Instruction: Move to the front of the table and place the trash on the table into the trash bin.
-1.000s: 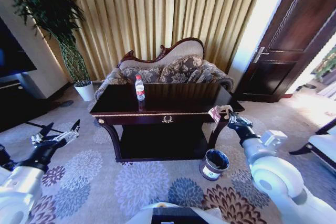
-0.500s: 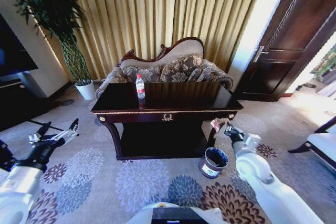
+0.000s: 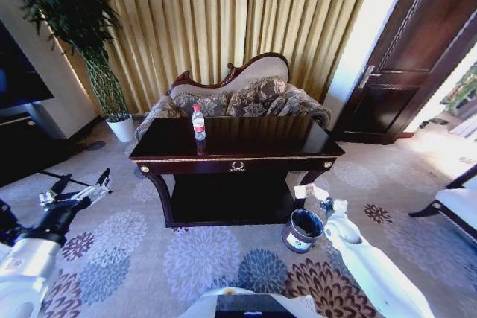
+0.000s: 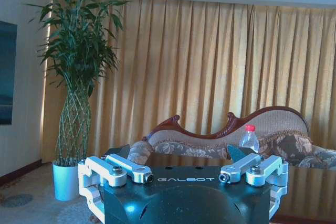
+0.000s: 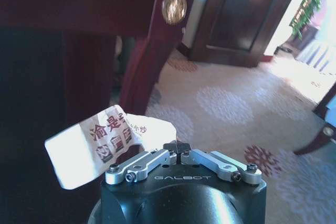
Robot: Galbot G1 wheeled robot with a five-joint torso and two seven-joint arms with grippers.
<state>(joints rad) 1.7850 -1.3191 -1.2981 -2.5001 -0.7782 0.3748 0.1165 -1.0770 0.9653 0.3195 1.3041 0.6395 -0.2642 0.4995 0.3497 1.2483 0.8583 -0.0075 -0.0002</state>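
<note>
Right gripper [image 3: 319,193] lowered above trash bin [image 3: 303,230], jaws pinching paper [image 5: 102,141]; left jaws spread; bottle [image 3: 198,123] on table [image 3: 253,138].

A bottle [image 3: 198,123] stands on the bench [image 3: 253,139], toward its left side. A sofa [image 3: 238,94] sits behind the bench, and a potted plant [image 3: 104,72] stands to the far left. The trash bin [image 3: 303,231] sits on the carpet [image 3: 201,258] near the bench's front right leg.

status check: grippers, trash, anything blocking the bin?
Right gripper shut on paper wrapper, above trash bin. Left gripper open, idle. Bottle on table. Bin unobstructed.
</note>
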